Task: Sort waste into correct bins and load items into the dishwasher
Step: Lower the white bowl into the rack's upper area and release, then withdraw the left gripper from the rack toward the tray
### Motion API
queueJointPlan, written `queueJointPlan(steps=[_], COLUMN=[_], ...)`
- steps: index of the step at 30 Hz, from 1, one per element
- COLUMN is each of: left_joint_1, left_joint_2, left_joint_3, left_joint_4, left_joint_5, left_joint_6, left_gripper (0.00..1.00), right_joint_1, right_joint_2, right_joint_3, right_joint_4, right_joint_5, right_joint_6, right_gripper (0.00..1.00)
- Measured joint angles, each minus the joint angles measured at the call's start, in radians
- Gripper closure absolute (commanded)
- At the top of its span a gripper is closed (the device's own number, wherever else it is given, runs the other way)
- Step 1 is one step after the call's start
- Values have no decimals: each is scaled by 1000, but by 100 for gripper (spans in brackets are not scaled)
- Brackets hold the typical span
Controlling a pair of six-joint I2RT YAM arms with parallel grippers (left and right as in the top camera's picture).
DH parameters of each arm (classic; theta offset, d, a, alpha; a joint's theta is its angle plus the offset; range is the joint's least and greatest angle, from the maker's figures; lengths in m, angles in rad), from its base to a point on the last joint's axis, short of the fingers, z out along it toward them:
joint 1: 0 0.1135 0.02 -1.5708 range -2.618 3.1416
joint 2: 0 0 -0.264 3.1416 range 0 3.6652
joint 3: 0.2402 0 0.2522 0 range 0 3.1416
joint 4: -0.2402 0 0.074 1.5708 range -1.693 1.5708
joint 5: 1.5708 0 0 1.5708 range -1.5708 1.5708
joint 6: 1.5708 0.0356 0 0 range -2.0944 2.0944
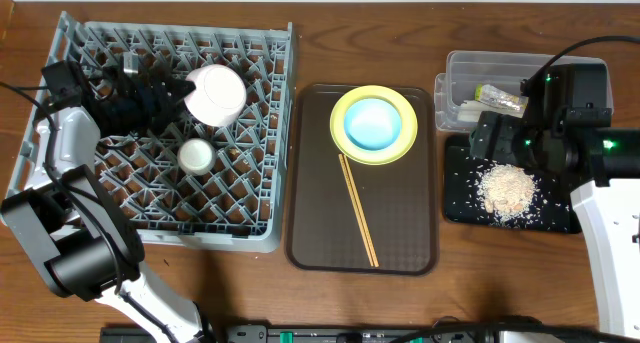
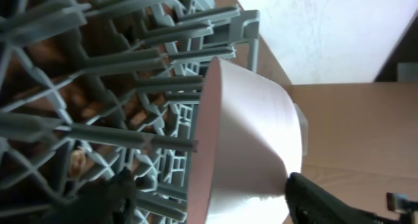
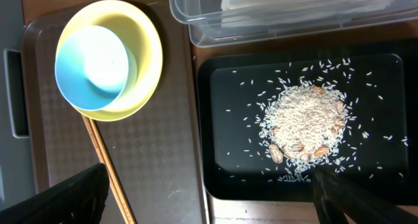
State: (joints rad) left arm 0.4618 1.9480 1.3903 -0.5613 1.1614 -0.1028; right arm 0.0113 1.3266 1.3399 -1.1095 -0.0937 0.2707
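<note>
Though amid rack pegs (image 2: 111,136), pink bowl (image 2: 251,139) sideways.

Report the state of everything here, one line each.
Pink bowl, tilted among the pegs of the rack, flanked by the left tool.
White cup, sitting in the rack.
Blue bowl, upright on the yellow plate.
Chopsticks, lying flat on the brown tray.
Rice, piled in the black tray.
Wrapper, inside the clear tub.
Right tool, open, empty.

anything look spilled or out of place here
Only mildly: stray grains lie scattered around the rice pile, but all inside the black tray. The pink bowl sits on edge among the rack pegs.
</note>
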Motion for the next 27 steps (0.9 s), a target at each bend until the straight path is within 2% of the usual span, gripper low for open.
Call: queueJointPlan(steps=[2, 8, 14, 15, 20, 27], left_joint_1=[0, 0, 0, -1, -12, -28], left_joint_2=[0, 0, 0, 0, 0, -2], left_joint_3=[0, 0, 0, 0, 0, 3], left_joint_4=[-2, -1, -2, -2, 5, 9], left_joint_5=[21, 52, 85, 91, 118, 142], left_joint_6=[-24, -92, -141, -155, -224, -303], left_gripper=[64, 68, 81, 86, 92, 92], right_joint_1=[0, 0, 0, 0, 0, 0], right_joint_2=[0, 0, 0, 0, 0, 0], right_joint_3=[0, 0, 0, 0, 0, 0], right_joint_4=[0, 0, 0, 0, 0, 0], right_joint_5=[0, 0, 0, 0, 0, 0], right_joint_6=[0, 0, 0, 0, 0, 0], right_gripper=[4, 4, 4, 4, 4, 4])
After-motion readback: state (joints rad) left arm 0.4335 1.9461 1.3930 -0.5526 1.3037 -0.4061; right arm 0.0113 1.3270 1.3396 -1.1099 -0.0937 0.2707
